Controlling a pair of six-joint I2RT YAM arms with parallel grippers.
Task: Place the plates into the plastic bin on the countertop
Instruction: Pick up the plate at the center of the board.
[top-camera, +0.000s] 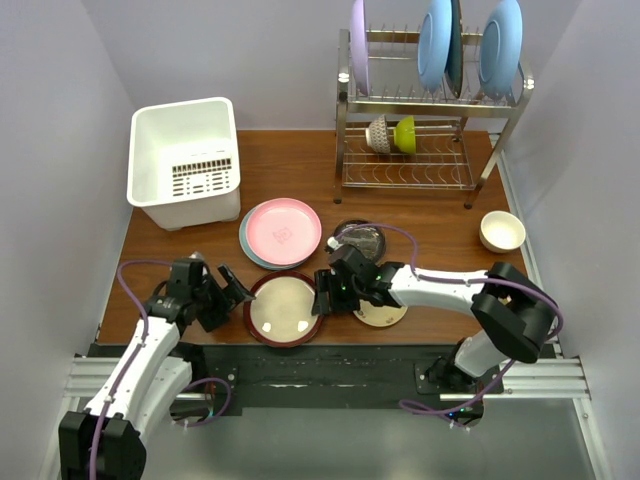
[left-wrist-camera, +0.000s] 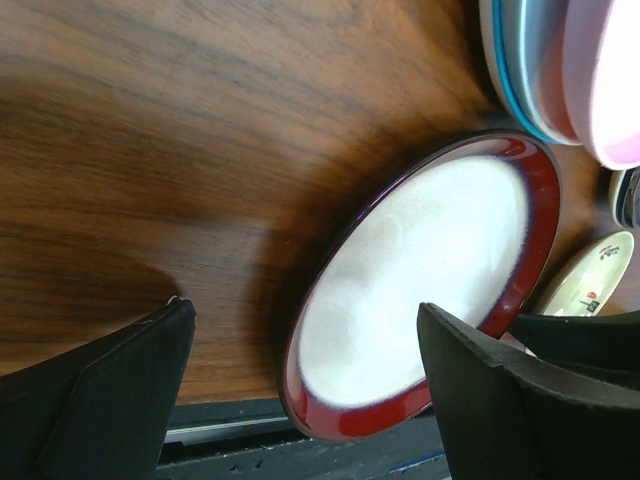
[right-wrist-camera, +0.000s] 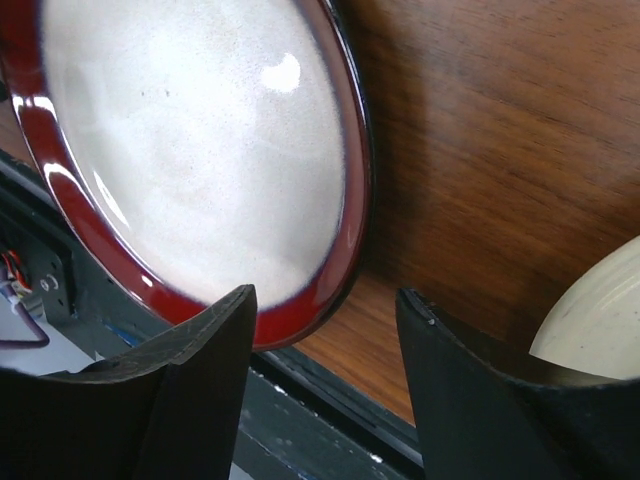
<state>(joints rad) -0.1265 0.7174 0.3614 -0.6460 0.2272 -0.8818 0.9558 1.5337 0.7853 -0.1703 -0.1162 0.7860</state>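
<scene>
Lying flat: maroon-rimmed plate (top-camera: 285, 308), on the countertop (top-camera: 160, 250) by its near edge, between the two claws.
Left claw (left-wrist-camera: 305, 310): spread wide, at the plate's left rim.
Right claw (right-wrist-camera: 325, 293): jaws partly apart, astride the right rim; no grip seen.
Pink plate (top-camera: 283, 230): atop a stack just behind.
Yellowish plate (top-camera: 385, 313): beneath the right arm.
Bin (top-camera: 205, 178): back left, well apart from both claws.

Mock kitchen in a lab robot cell: wood-grain countertop (top-camera: 300, 170) boxed by plain white panels (top-camera: 270, 60), steel dish rack (top-camera: 405, 172) at its back right, plastic bin (top-camera: 185, 165) back left, aluminium rails (top-camera: 560, 375) along its near edge.
</scene>
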